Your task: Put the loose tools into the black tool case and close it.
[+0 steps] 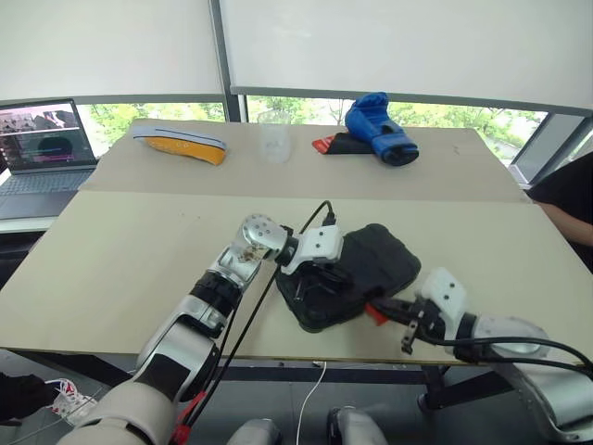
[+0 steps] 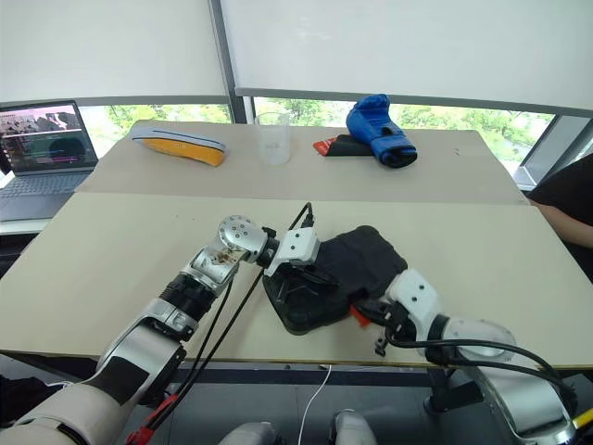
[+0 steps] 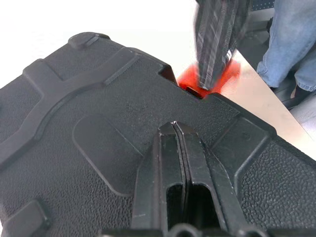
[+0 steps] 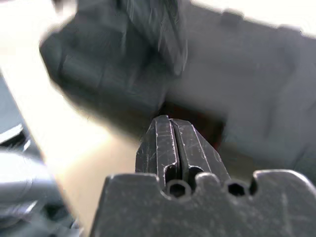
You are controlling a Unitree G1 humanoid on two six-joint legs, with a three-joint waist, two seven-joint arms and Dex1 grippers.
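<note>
Black tool case closed at near bench edge, left gripper fully shut pressing on lid, right gripper fully shut, empty, at orange latch

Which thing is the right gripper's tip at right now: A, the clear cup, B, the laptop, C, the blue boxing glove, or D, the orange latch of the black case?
D: the right gripper, fingers shut, sits at the orange latch on the near edge of the closed black case, while the left gripper rests shut on its lid.
</note>
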